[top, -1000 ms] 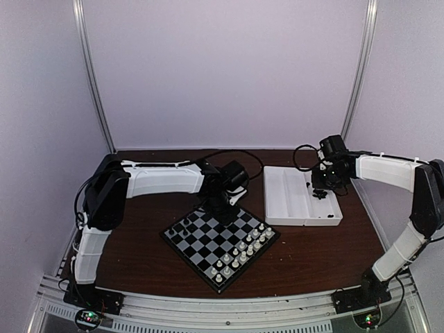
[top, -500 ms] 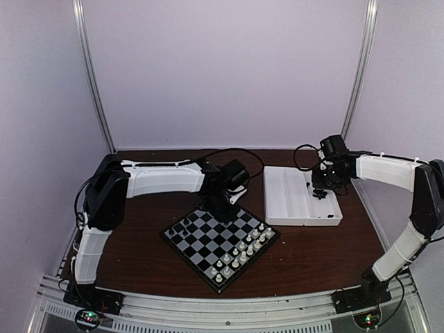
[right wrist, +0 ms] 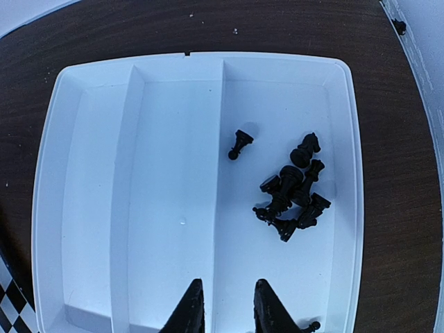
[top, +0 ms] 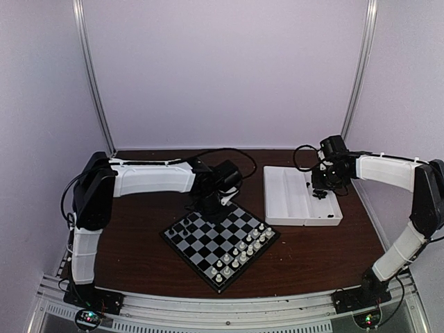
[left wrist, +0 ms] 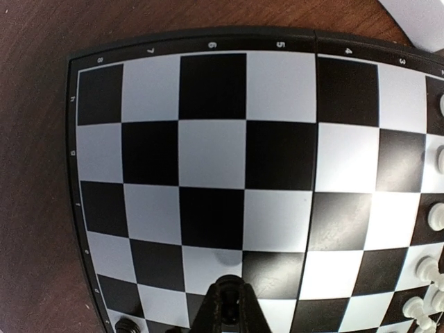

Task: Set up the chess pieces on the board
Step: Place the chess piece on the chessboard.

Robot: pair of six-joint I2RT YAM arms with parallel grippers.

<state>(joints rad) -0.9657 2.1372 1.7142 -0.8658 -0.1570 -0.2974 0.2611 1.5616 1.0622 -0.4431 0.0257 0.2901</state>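
Note:
The board [top: 208, 239] lies at the table's middle and fills the left wrist view [left wrist: 208, 152]. My left gripper [top: 211, 201] hangs over the board's far corner, shut on a small black chess piece [left wrist: 232, 288] with a round top, held just above the squares. Another black piece [left wrist: 127, 324] stands at the board's edge. My right gripper [right wrist: 227, 305] is open and empty above the white tray [right wrist: 173, 173]. A pile of several black pieces [right wrist: 291, 191] lies in the tray's right compartment, with one lone piece [right wrist: 239, 144] beside it and one [right wrist: 309, 326] near the front wall.
White chessmen [top: 243, 250] fill the board's near-right rows and show in the left wrist view [left wrist: 437, 215]. The tray [top: 284, 201] sits right of the board on the brown table. The tray's left and middle compartments hold nothing.
My left arm has swung a little to the left, moving its gripper and the held piece along the board's far corner. The right arm has not moved.

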